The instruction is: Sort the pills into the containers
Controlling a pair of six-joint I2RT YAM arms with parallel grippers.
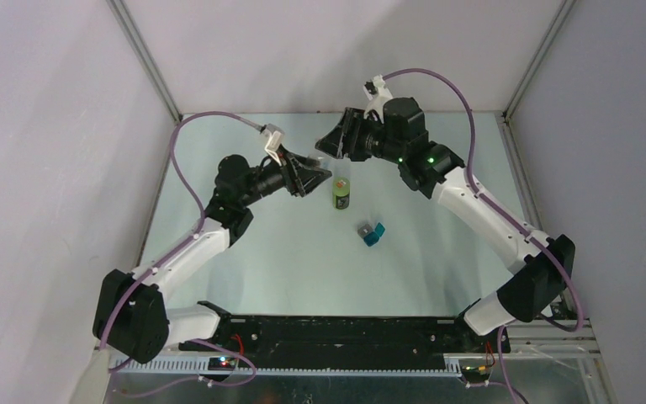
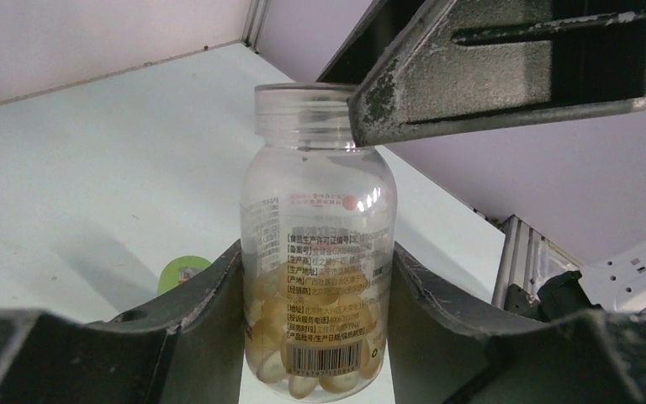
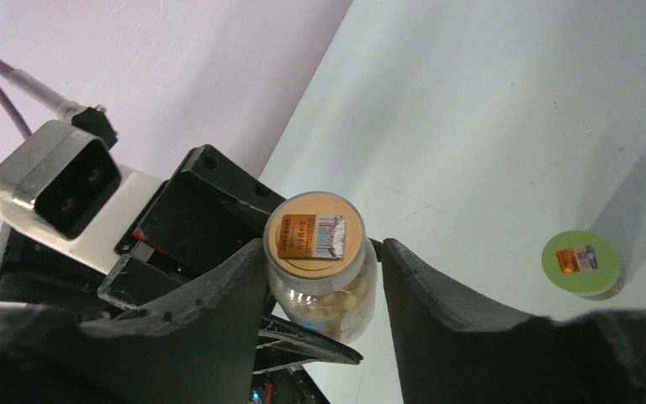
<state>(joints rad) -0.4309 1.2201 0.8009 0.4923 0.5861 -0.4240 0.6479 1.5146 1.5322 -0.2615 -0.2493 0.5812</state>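
1. My left pincer [image 2: 315, 261] is clenched on the clear plastic bottle of pale glossy capsules [image 2: 315, 210], gripping its round body
2. My right pincer [image 3: 321, 252] straddles its flat orange-beige lid [image 3: 311, 234]; I can't tell whether it's pressing
3. I judge this the uncapping step: next calls for a firm squeeze and twist on smooth plastic
4. The dark lime-topped bottle [image 3: 581, 263] stands upright, apart, on the white surface [image 3: 488, 126]

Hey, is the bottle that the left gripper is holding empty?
No, the clear bottle clamped in the left gripper has pale yellow capsules piled in its lower part.
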